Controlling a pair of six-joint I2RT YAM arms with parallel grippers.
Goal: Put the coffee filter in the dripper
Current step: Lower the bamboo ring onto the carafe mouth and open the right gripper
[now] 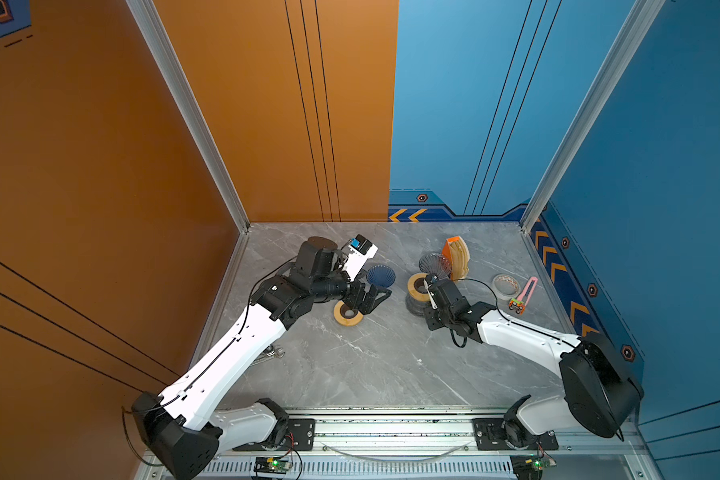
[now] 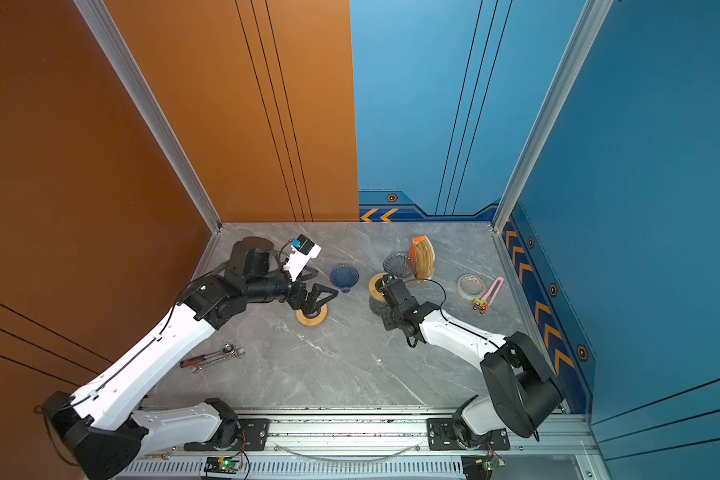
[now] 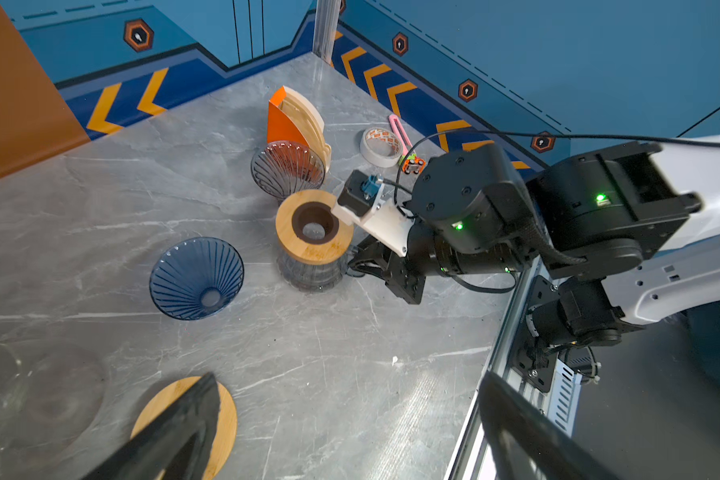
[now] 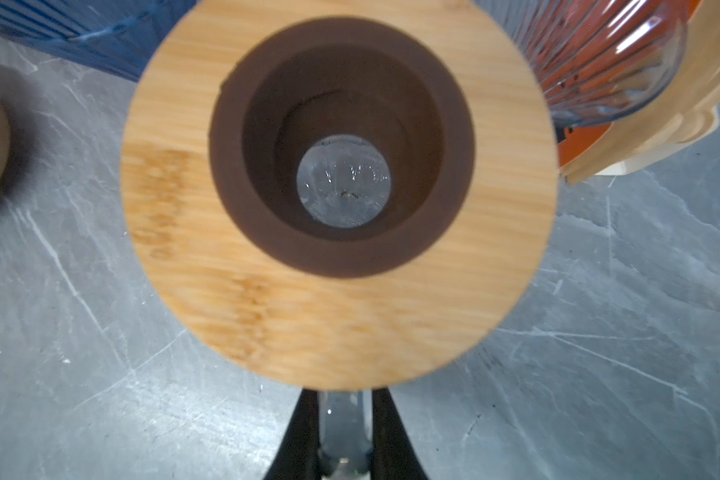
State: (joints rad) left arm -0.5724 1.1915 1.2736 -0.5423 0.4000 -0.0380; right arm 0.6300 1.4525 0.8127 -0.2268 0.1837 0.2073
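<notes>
The left gripper [image 1: 376, 300] hangs with fingers spread wide over a wooden ring [image 1: 344, 320], the right gripper [image 4: 345, 399] pinches the carafe handle [image 4: 344, 432], a blue dripper [image 1: 381, 276] lies just beyond, and farthest back the coffee filters [image 1: 460, 257] stand in an orange holder [image 1: 449, 247].

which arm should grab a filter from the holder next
Left, probably. The left gripper is open and empty, while the right gripper is closed on the handle of the glass carafe, though it sits nearer the filter holder.
</notes>
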